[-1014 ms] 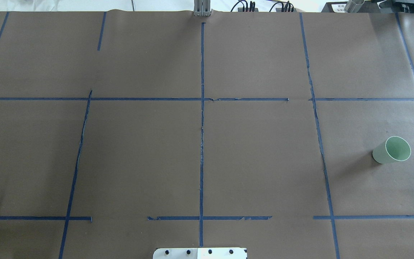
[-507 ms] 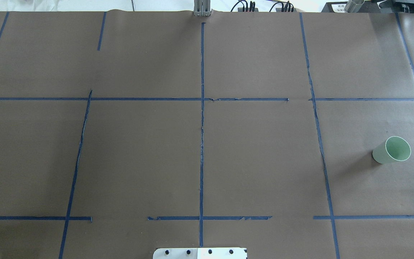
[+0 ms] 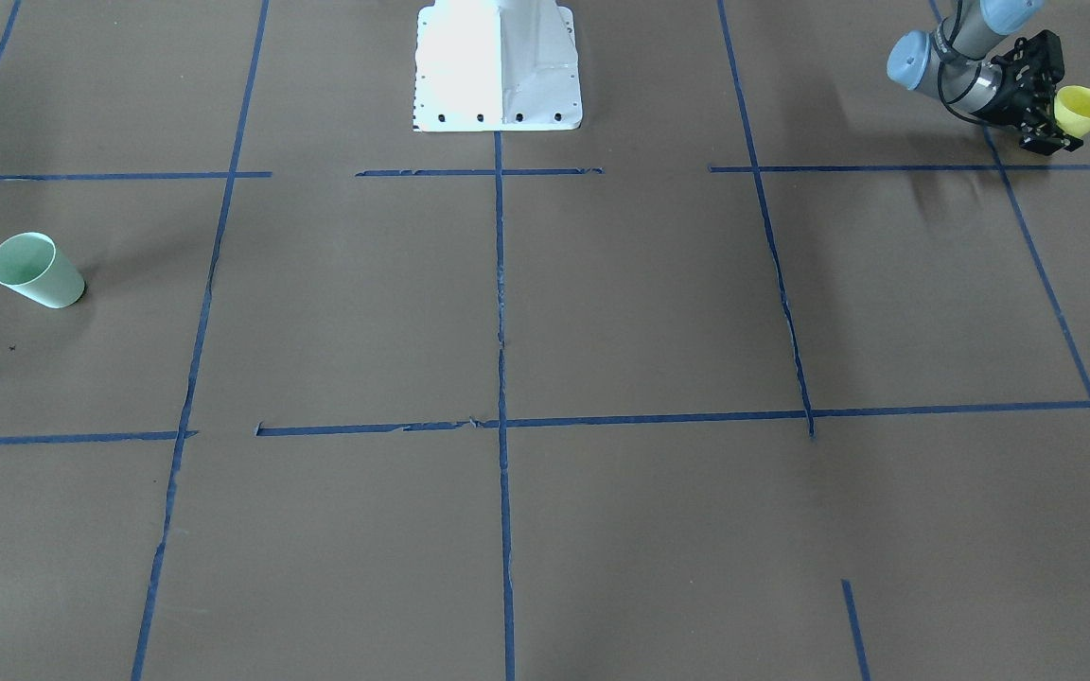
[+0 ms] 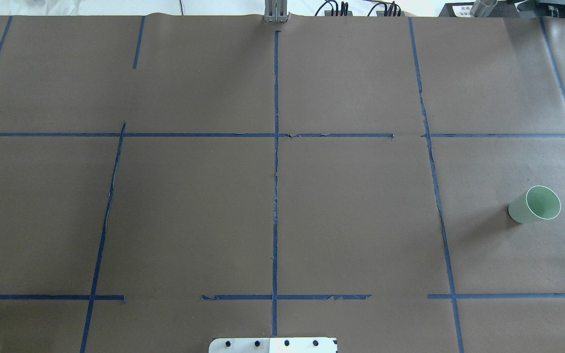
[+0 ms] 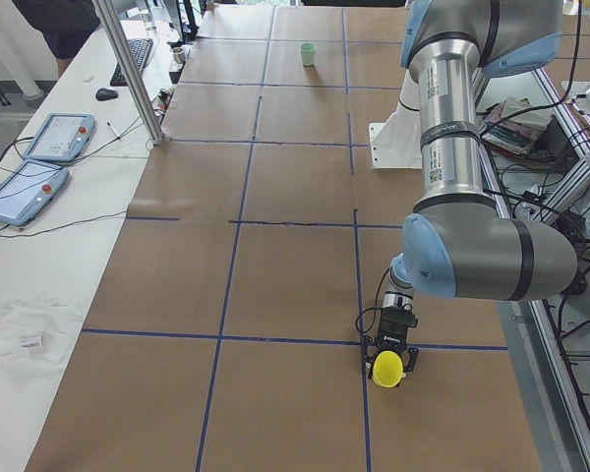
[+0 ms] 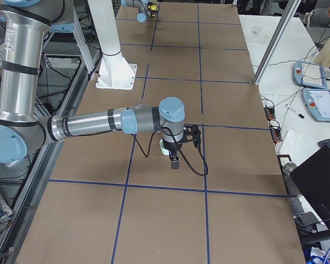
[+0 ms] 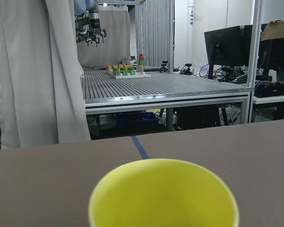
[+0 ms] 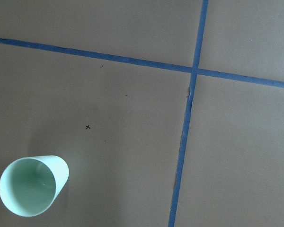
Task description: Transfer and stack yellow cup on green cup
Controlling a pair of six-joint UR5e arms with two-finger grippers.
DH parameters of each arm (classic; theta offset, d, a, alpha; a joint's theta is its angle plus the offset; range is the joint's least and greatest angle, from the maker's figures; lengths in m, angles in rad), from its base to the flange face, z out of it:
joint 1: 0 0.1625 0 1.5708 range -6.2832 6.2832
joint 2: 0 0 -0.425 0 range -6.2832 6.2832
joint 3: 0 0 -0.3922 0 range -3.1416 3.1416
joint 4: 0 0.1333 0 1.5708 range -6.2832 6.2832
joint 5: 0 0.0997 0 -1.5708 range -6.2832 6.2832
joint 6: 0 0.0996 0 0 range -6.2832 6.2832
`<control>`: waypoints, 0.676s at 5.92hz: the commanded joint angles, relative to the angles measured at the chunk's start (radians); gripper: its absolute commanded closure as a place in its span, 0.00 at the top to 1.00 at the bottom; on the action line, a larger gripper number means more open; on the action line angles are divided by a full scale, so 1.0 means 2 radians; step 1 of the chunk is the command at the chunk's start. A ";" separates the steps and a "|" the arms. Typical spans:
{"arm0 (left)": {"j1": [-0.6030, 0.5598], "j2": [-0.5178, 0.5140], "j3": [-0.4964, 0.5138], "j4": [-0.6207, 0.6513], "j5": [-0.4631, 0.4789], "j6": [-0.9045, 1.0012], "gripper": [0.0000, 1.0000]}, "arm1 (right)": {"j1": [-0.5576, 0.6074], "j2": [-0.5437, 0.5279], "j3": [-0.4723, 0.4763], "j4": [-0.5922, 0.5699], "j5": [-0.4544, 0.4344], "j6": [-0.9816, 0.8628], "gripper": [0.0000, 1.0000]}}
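Note:
The yellow cup (image 3: pixel 1082 110) is held in my left gripper (image 3: pixel 1054 102), low over the table at its near-left corner by the robot's side. It also shows in the exterior left view (image 5: pixel 386 368), and its rim fills the bottom of the left wrist view (image 7: pixel 163 194). The green cup (image 4: pixel 535 204) stands upright and alone far to the right, also seen in the front view (image 3: pixel 35 270) and the right wrist view (image 8: pixel 32 185). My right gripper (image 6: pixel 176 149) hovers above the green cup in the exterior right view only, and it is open.
The brown paper table cover (image 4: pixel 189 211) is crossed by blue tape lines. The white robot base plate (image 3: pixel 498 66) sits at the near middle edge. An operators' side table with tablets (image 5: pixel 39 162) and a metal post (image 5: pixel 128 69) lies beyond the far edge.

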 commanded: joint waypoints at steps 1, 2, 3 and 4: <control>-0.024 0.019 -0.002 -0.001 0.004 0.041 0.66 | 0.001 0.000 0.000 0.000 0.001 0.000 1.00; -0.053 0.017 -0.002 -0.001 0.016 0.073 0.66 | 0.001 0.000 -0.002 -0.001 0.002 0.000 1.00; -0.118 0.013 -0.001 -0.025 0.082 0.138 0.66 | 0.000 -0.001 -0.003 -0.002 0.003 0.000 1.00; -0.213 0.000 0.009 -0.068 0.147 0.231 0.66 | 0.000 -0.003 -0.003 -0.002 0.004 0.001 1.00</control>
